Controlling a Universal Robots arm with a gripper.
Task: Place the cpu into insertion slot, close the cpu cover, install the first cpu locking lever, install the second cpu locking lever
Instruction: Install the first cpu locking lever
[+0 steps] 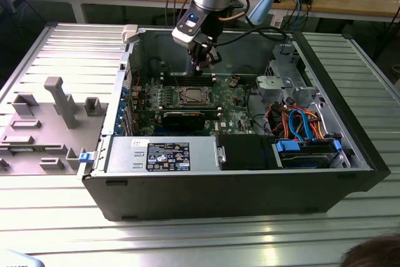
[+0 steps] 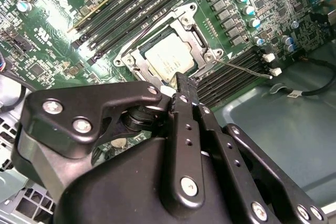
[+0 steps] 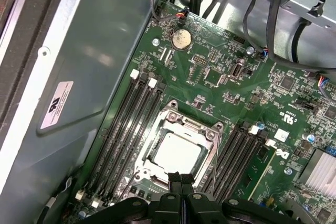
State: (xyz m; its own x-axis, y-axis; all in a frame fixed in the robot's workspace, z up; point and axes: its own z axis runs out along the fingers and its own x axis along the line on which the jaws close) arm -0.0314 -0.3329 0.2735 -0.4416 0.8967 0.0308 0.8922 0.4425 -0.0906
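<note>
Gripper fingers pinched together with nothing between them, hanging over the insertion slot. Cpu sits in it with the cpu cover down. The locking lever looks unlatched, but it's hard to tell.

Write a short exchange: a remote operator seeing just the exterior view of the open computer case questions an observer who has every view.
Operator: Is the small square silvery-topped cpu in the dark, silver-rimmed insertion slot?
Observer: Yes. In both wrist views it lies there, showing through the cut-out of the thin silvery cpu cover.
Operator: The black gripper hangs above it. Are the levers latched?
Observer: In the second wrist view one thin wire locking lever juts from the socket's corner over the long black memory slots, apparently unlatched.
</note>
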